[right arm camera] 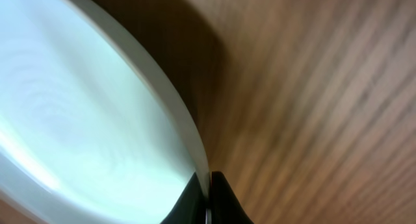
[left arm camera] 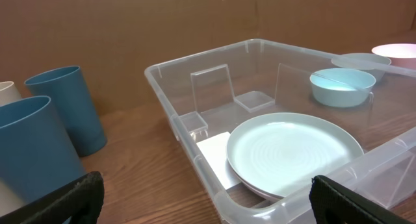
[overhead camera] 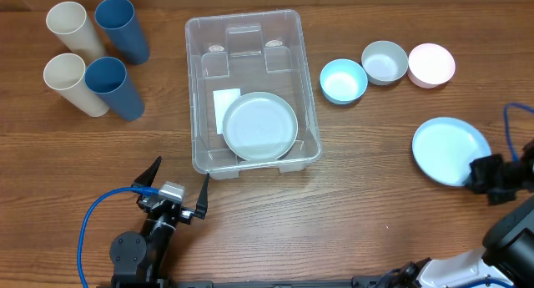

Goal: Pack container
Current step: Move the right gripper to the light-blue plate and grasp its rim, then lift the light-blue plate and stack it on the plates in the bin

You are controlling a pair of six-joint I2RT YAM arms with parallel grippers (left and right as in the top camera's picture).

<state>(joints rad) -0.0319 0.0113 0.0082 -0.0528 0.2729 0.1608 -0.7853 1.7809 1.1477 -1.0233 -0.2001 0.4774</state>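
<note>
At the near left of the tabletop (overhead camera: 350, 209), your left gripper (overhead camera: 182, 169) hangs with its jaws spread wide and empty, pointing toward the near short wall of the container (overhead camera: 193, 113). The container sits mid-table with its long axis running away from you, and a pale plate (overhead camera: 259, 126) lies flat at its near end. Well to the right, nearer than the three small bowls (overhead camera: 385, 62), lies the light blue plate (overhead camera: 449, 148). Your right gripper (overhead camera: 477, 173) has its jaws pinching that plate's near right rim. The container therefore lies to the left of those jaws and slightly farther out. The right arm reaches in low from the near right corner, so it looks to be the arm placed to carry the plate across
</note>
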